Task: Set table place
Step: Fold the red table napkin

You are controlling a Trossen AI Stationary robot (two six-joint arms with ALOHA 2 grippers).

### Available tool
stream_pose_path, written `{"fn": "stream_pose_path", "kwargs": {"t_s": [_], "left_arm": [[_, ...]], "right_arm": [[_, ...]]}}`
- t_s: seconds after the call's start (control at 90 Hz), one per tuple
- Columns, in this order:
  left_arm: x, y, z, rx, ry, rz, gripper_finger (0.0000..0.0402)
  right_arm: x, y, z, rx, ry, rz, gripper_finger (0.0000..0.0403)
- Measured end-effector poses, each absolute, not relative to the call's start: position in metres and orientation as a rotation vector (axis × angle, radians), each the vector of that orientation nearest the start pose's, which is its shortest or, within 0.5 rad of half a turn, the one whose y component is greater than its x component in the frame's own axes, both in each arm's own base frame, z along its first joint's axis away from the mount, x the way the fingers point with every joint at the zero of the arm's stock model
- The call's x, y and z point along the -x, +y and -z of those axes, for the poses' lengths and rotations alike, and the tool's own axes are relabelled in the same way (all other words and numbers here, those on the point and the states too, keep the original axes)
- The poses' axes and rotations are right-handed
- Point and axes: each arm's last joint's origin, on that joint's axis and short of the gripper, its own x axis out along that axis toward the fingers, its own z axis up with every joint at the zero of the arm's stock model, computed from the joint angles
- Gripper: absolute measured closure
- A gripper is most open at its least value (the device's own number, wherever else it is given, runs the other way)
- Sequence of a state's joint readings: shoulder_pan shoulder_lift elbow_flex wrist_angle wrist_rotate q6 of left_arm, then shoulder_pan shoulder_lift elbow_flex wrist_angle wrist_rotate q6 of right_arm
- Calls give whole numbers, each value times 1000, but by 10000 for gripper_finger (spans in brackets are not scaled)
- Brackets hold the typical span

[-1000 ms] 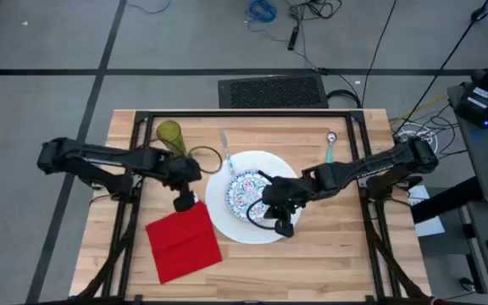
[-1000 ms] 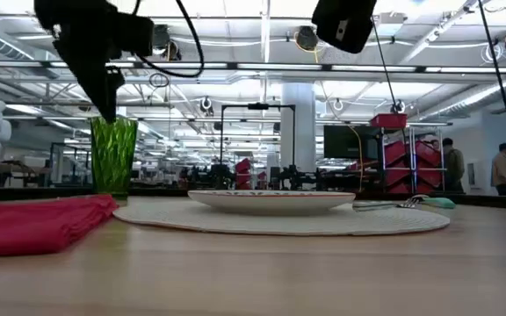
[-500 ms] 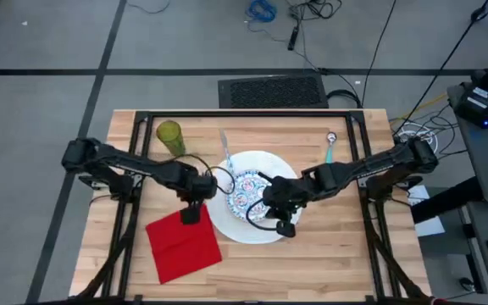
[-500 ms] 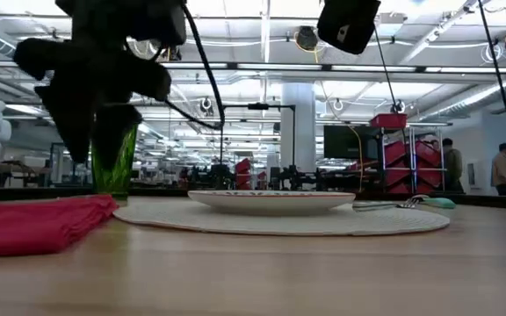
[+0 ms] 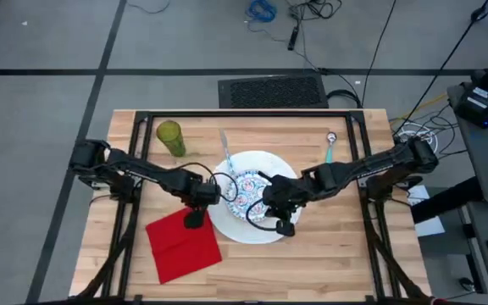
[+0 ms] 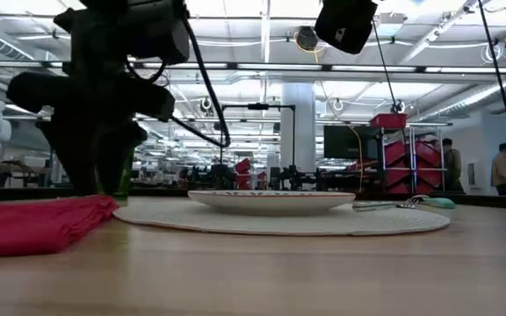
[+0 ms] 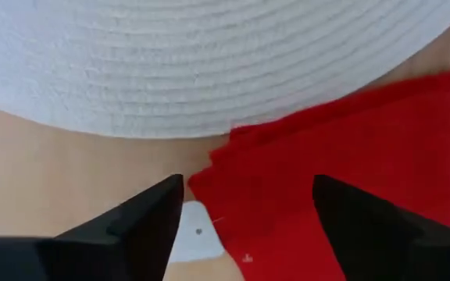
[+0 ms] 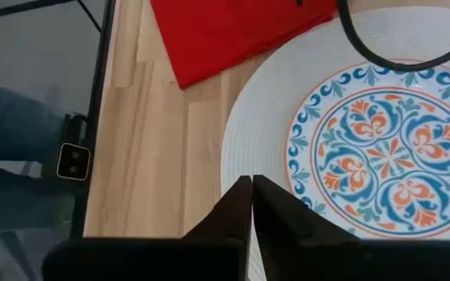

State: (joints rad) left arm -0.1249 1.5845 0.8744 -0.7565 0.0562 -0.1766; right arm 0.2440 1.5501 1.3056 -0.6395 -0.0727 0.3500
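Overhead, the table (image 5: 337, 254) carries the place nearly gathered: the large white placemat (image 5: 227, 222) sits at centre with the small patterned plate (image 5: 246, 188) on it, the red napkin (image 5: 182, 244) lies at about eight o'clock from the plate, the green tumbler (image 5: 170, 137) stands at about ten o'clock, the fork (image 5: 224, 146) at about eleven and the teal spoon (image 5: 329, 150) out at two. The left gripper (image 5: 195, 215) hangs over the napkin's corner nearest the plate; the right gripper (image 5: 283, 224) waits over the white placemat's five o'clock rim. From table height, the left gripper (image 6: 84, 167) is low, just above the napkin (image 6: 33, 224), with the tumbler (image 6: 121, 175) partly hidden behind it and the right arm held high. The left wrist view shows its fingers (image 7: 143, 222) spread apart, straddling the napkin's corner (image 7: 287, 203) beside the white placemat's rim (image 7: 209, 70). The right wrist view shows that gripper (image 8: 251, 204) pinched together on nothing, above the white placemat (image 8: 260, 140) beside the patterned plate (image 8: 381, 152). Judging from this, the step is picking up the napkin: descend straight until both fingertips press the cloth, pinch several layers at the corner rather than one, stay off the placemat's rim, and lift slowly so the folds stay together.
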Motion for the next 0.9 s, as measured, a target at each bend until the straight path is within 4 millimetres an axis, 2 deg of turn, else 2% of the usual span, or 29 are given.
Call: {"fn": "stream_pose_path", "kwargs": {"t_s": [0.311, 0.767, 0.9], "left_arm": [[-260, -35, -155, 128, 1416, 22, 137], [-259, -38, -154, 106, 1420, -19, 137], [-259, -40, -149, 95, 1446, -22, 137]], "right_arm": [[-318, 81, -292, -231, 921, -147, 403], [-319, 82, -293, -234, 908, -150, 403], [-319, 82, -293, -237, 908, -149, 403]]}}
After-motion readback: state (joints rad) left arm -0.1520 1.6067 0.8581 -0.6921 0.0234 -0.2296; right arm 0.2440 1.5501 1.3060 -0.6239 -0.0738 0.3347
